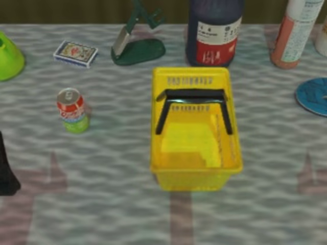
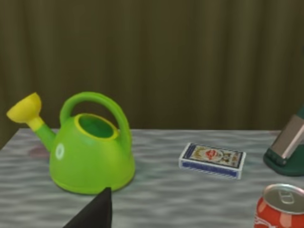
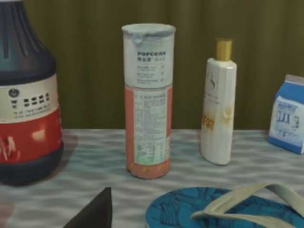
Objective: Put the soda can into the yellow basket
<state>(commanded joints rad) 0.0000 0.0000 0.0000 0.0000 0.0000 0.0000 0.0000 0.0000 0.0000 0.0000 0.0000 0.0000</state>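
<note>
Soda can (image 1: 72, 109) stands upright on table (image 1: 112, 168), left of yellow basket (image 1: 195, 130), well apart, not yet picked. Left gripper (image 1: 7, 173) sits at left edge, nearest arm, prob. the one to grab it; can't tell its fingers. Right arm not in top view.

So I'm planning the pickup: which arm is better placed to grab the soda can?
Left. The soda can stands on the table's left side, left of the yellow basket, and shows in the left wrist view; the right wrist view doesn't show it.

Glossy metal soda can (image 1: 72, 109) with silver top; smooth yellow plastic basket (image 1: 194, 175); shiny green plastic watering can (image 2: 90, 147)
</note>
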